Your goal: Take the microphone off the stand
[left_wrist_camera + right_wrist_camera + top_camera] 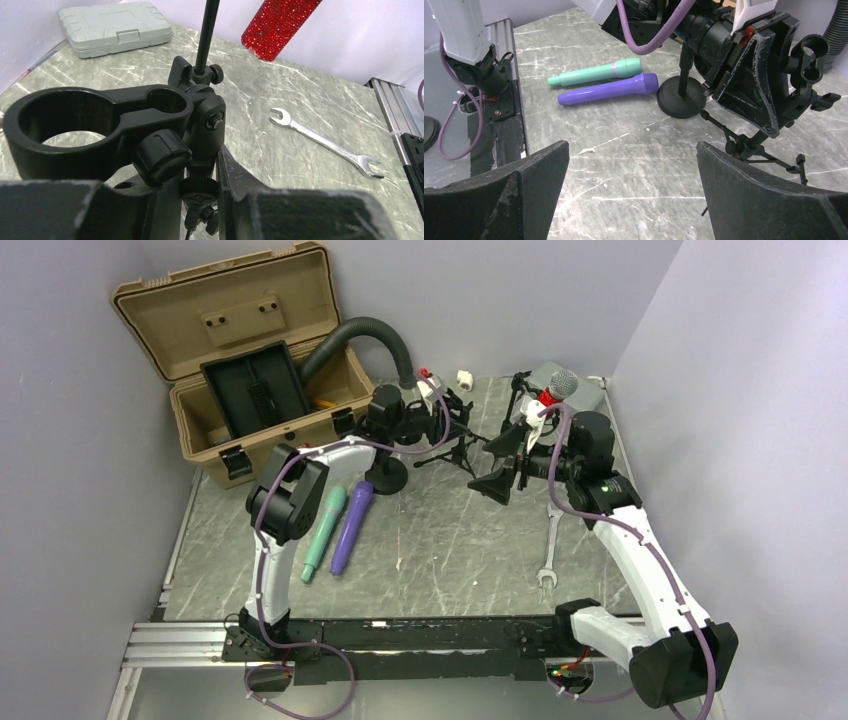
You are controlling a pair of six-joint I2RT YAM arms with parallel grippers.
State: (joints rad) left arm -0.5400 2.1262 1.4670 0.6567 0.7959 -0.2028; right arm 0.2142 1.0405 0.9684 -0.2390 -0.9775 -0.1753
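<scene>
A red glitter microphone with a grey mesh head stands tilted at the back right; its red body also shows in the left wrist view, and its holder is hidden behind the right arm. My left gripper is shut on the stem of a small black tripod stand, whose clip ring is empty. My right gripper is open and empty, high over bare table next to the tripod.
A green microphone and a purple microphone lie at the left. A round-base stand, a wrench, a grey case, an open tan toolbox and a black hose are around.
</scene>
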